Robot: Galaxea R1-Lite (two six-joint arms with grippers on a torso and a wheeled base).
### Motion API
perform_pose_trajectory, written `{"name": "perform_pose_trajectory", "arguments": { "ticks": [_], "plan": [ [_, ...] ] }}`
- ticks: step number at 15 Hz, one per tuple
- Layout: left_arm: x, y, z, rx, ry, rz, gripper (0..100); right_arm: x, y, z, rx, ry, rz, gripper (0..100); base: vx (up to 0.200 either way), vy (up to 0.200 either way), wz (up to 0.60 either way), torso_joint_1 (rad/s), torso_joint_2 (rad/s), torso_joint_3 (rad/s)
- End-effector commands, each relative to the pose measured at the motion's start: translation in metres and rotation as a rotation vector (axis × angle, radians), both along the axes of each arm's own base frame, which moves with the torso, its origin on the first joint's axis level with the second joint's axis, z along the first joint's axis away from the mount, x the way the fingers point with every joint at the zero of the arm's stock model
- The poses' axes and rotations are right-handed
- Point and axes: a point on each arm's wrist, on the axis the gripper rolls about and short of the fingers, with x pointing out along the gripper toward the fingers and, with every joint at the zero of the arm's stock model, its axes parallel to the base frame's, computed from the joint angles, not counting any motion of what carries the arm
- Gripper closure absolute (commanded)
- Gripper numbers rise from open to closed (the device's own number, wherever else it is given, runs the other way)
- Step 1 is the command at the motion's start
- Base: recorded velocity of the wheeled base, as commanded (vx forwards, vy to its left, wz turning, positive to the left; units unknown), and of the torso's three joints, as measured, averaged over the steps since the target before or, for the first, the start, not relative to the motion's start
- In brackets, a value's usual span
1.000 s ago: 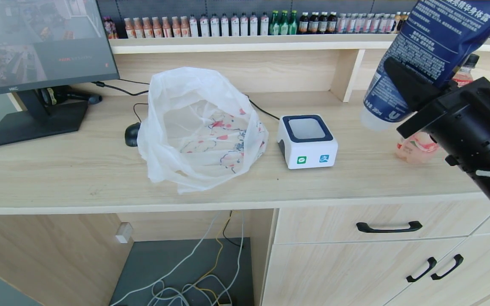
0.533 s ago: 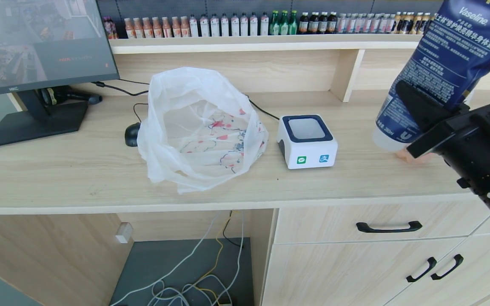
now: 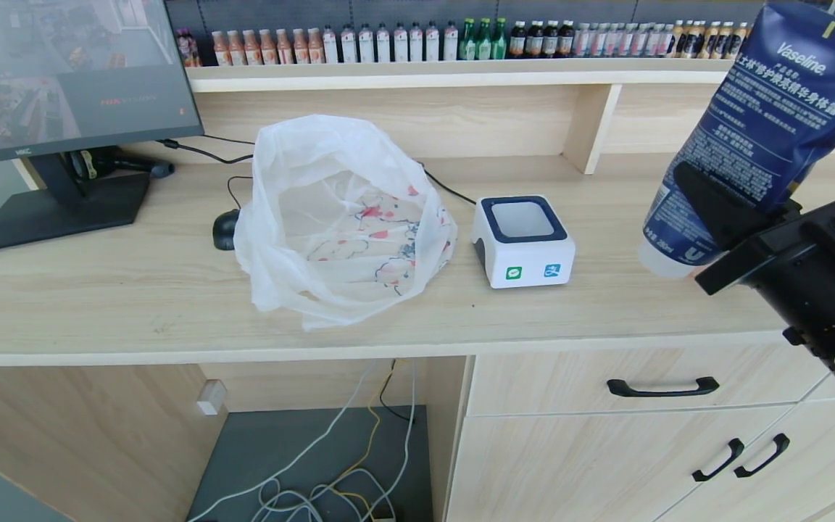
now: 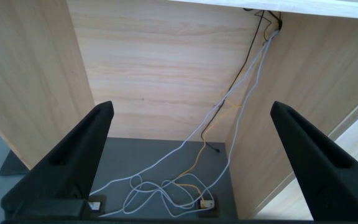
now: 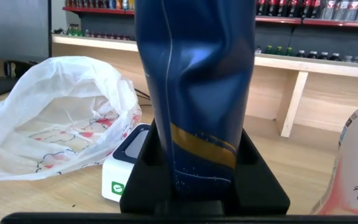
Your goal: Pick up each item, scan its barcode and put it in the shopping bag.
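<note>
The right gripper [image 3: 733, 206], closed tight on the dark-blue lotion tube [image 3: 765, 123], has sunk and drifted right in the last second. The tube hangs cap-down over the counter's [image 3: 135, 290] right end, well apart from the scanner [image 3: 524, 239], so scanning looks not yet begun. Its soft body dents where pinched.

blue tube [image 5: 194, 74] top cropped, pink bottle [image 5: 356, 162] cropped
</note>
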Motion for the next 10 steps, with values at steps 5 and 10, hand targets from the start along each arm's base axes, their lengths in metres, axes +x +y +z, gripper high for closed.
{"name": "perform_pose_trajectory", "arguments": {
  "ticks": [5, 10],
  "plan": [
    [0.0, 0.0, 0.0, -0.001, 0.0, 0.001, 0, 0.0063, 0.0026, 0.0026, 0.012, -0.013, 0.001, 100, 0.0, 0.16, 0.0, 0.001, 0.0, 0.001],
    [0.0001, 0.0, 0.0, -0.001, 0.001, 0.001, 0, 0.0029, 0.001, 0.0025, 0.014, -0.014, 0.004, 100, 0.0, 0.2, 0.0, 0.002, 0.01, 0.001]
  ]
}}
